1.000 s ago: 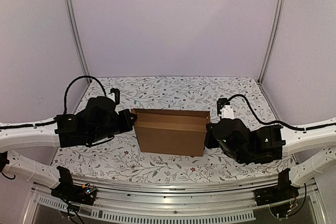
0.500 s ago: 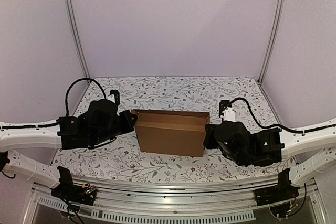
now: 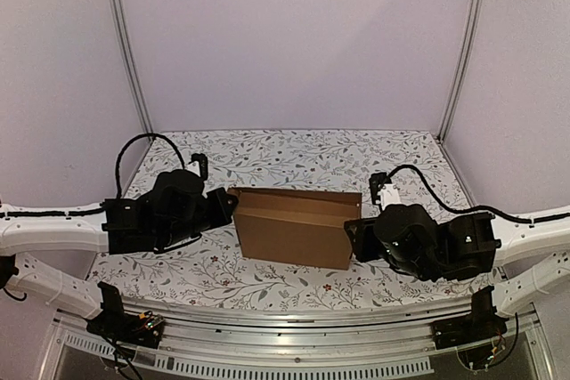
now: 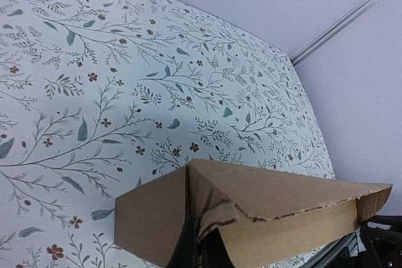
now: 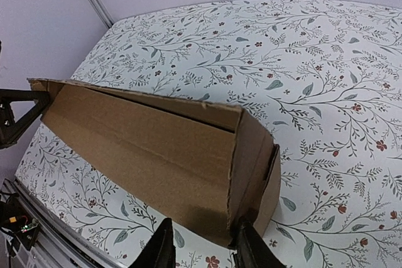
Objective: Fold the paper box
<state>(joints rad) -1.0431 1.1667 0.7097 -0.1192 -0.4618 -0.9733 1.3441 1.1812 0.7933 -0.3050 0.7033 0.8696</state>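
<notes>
Seemingly light but crushable, box [image 3: 294, 230] is sitting upright; left claw [image 3: 228, 204] is pinching its end wall, right claw [image 5: 204, 249] spread around corner.

Plain brown cardboard box [image 3: 294, 227], folded into a long low shape, sitting mid tabletop [image 3: 294, 153], long side facing the near edge. Top flap isn't fully shut, and one end's edge looks kinda ragged.

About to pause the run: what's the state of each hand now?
Left hand: closed on the paper box.
Right hand: open, astride the box's corner.
</notes>
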